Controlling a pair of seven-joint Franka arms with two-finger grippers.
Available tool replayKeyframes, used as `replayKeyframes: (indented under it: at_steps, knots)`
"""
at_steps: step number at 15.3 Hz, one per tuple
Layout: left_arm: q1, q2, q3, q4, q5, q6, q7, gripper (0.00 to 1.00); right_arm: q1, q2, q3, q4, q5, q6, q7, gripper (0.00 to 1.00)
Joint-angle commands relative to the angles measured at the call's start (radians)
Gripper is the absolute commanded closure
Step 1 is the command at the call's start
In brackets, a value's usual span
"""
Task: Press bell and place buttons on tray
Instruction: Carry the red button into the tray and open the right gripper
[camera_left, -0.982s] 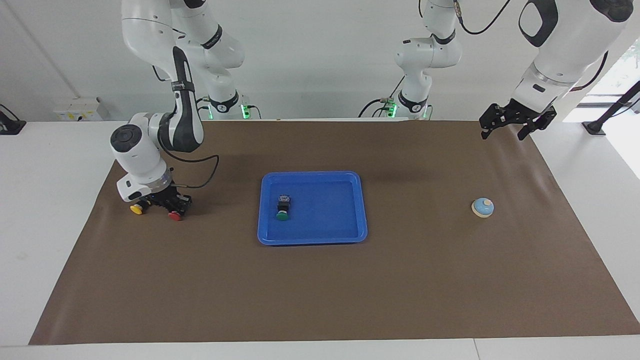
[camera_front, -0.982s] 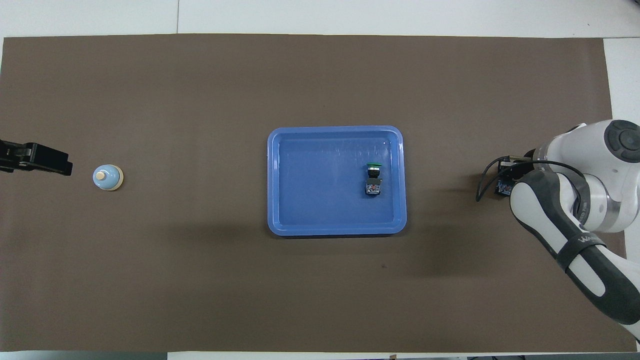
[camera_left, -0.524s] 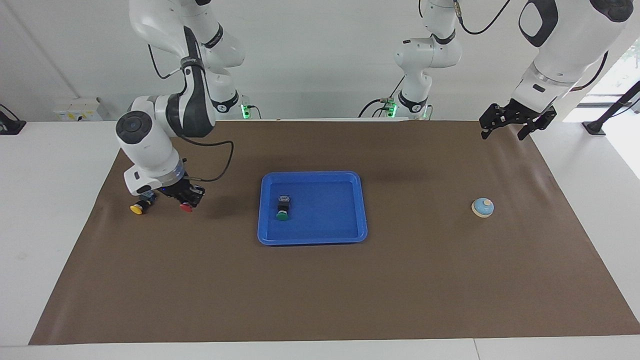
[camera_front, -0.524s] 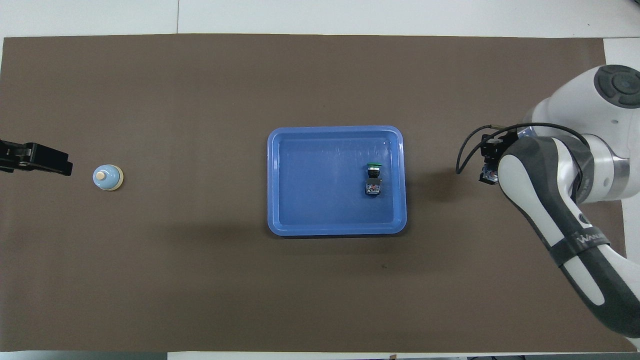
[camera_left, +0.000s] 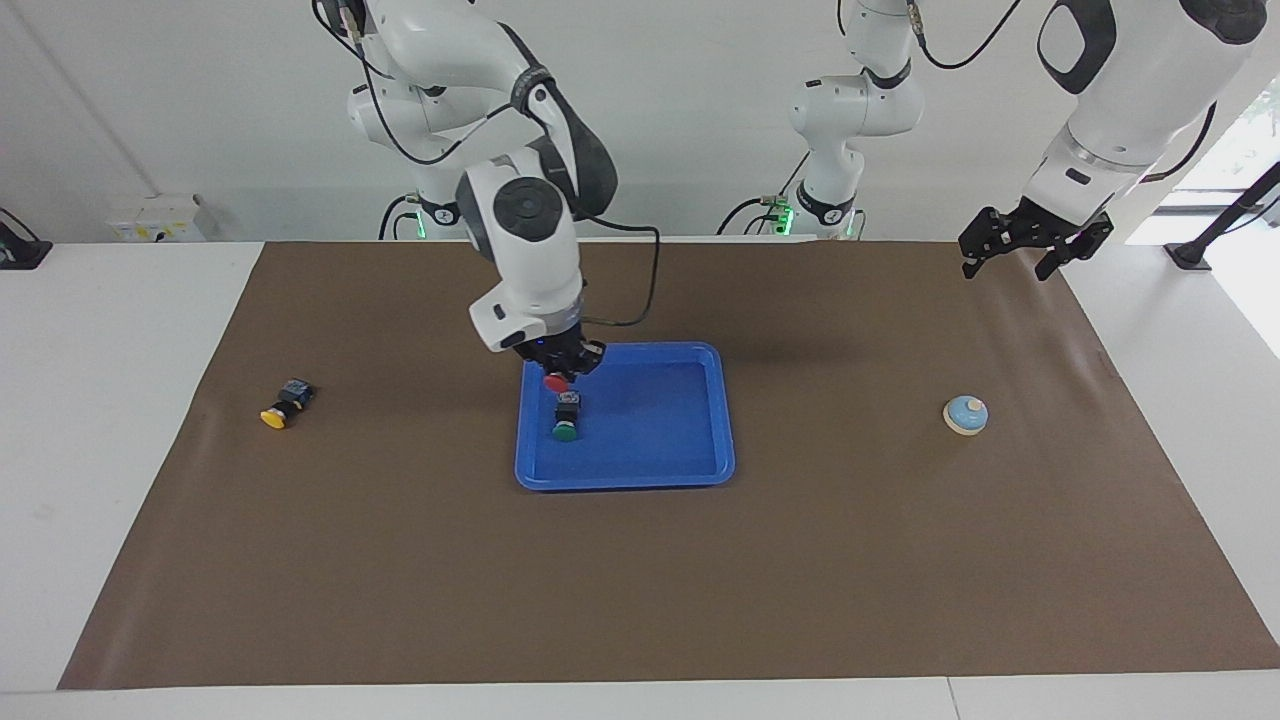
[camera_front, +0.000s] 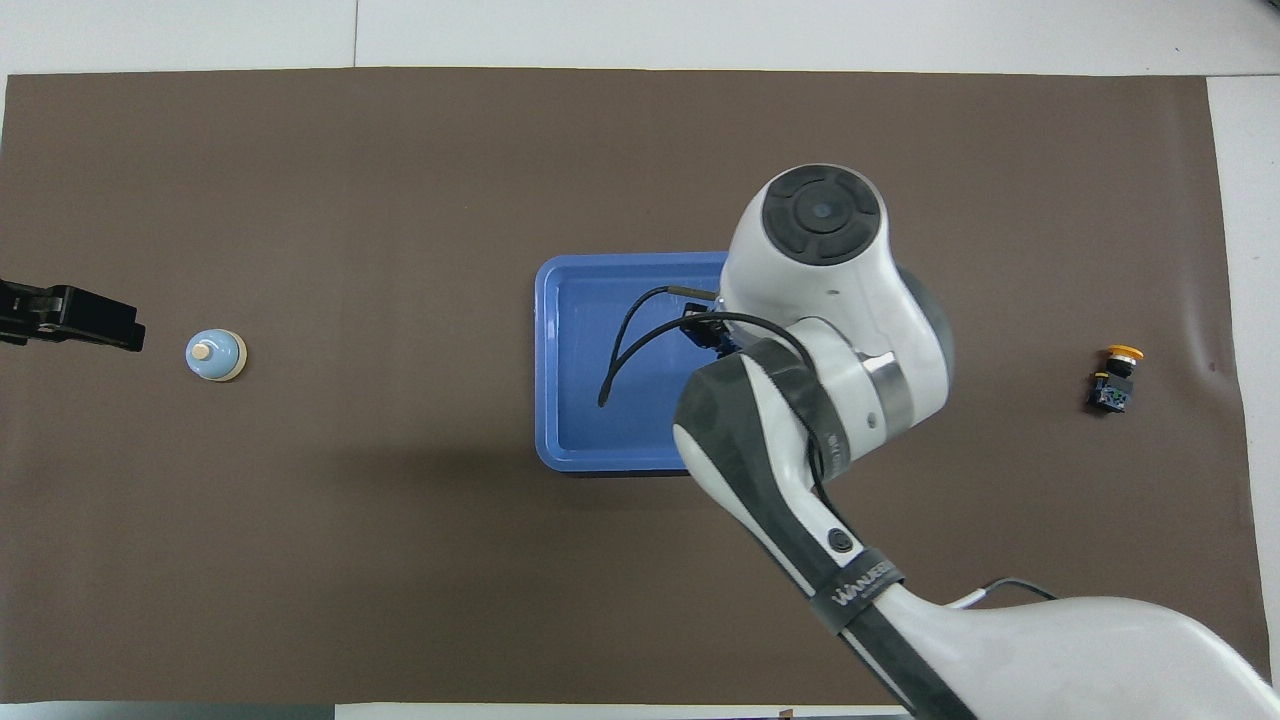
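My right gripper (camera_left: 561, 374) is shut on the red button (camera_left: 554, 384) and holds it in the air over the blue tray (camera_left: 690, 440), above the green button (camera_left: 566, 431) that lies in the tray. In the overhead view my right arm covers the gripper, both these buttons and part of the tray (camera_front: 580, 390). The yellow button (camera_left: 272, 417) lies on the mat toward the right arm's end (camera_front: 1114, 374). The light blue bell (camera_left: 966, 414) stands toward the left arm's end (camera_front: 214, 356). My left gripper (camera_left: 1033, 245) (camera_front: 70, 316) waits raised beside the bell.
A brown mat (camera_left: 640, 580) covers the table, with white table surface around it. A black cable (camera_front: 640, 340) from my right wrist hangs over the tray.
My right gripper lifted the red button off the mat beside the yellow button and carried it over to above the tray. The yellow button stayed. The left arm has not moved.
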Motion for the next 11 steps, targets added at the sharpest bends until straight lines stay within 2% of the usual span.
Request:
replayKeyframes:
  at_steps: [1,4,7,11]
  knots:
    - [-0.006,-0.007,0.006,-0.004,-0.004,0.008,-0.012,0.00,0.048,0.089,-0.007,0.059,-0.044,0.049,-0.005,1.00]
    - [-0.006,-0.007,0.006,-0.004,-0.004,0.008,-0.012,0.00,0.074,0.137,-0.007,0.047,-0.052,0.116,-0.063,1.00]
    - [-0.006,-0.007,0.006,-0.004,-0.004,0.008,-0.012,0.00,0.066,0.138,-0.007,-0.031,-0.057,0.233,-0.072,1.00]
    - [-0.006,-0.007,0.006,-0.004,-0.003,0.008,-0.012,0.00,0.058,0.131,-0.007,-0.073,-0.038,0.290,-0.075,1.00]
